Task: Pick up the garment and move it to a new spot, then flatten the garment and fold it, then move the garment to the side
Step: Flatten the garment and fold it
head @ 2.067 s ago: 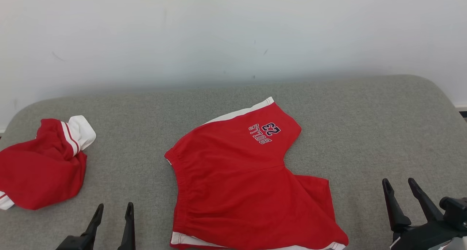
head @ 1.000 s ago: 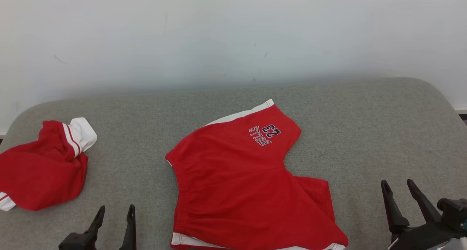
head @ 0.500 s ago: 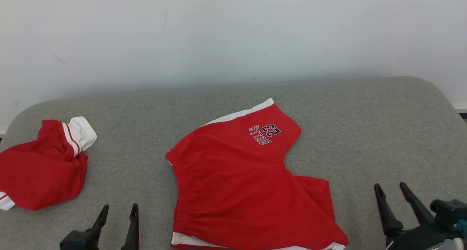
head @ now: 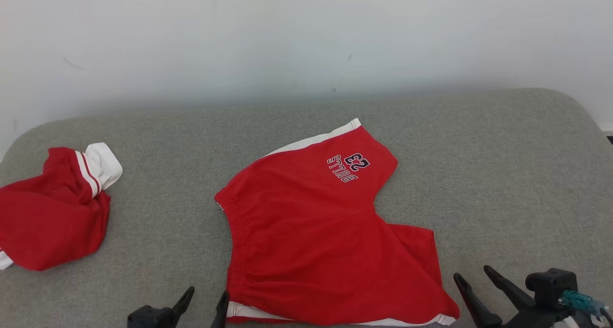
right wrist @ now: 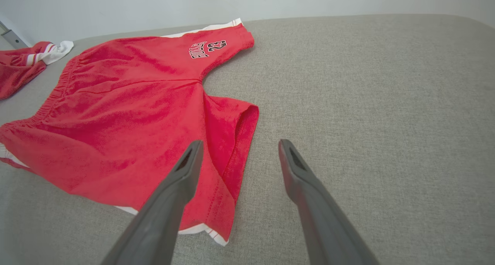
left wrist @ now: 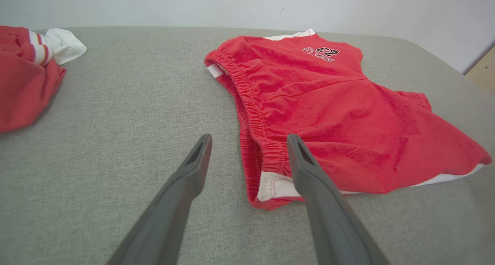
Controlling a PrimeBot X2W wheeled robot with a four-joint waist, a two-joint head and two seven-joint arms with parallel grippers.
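Grey fabric-covered tabletop carries the red jersey shorts with white trim and a "BULLS 23" print, spread flat at its centre, waistband to the left and legs to the right. A second, crumpled red-and-white garment lies well apart at the left edge. Left claw stands wide and empty at the shorts' near-left waistband corner; right claw is wide and empty just beside the near-right leg hem.

Soft, even, diffuse light washes the grey bench and white wall, with a dim band where they meet; thin shadows edge the red shorts. The head view is crisp, while both wide-angle wrist views bow toward their edges.
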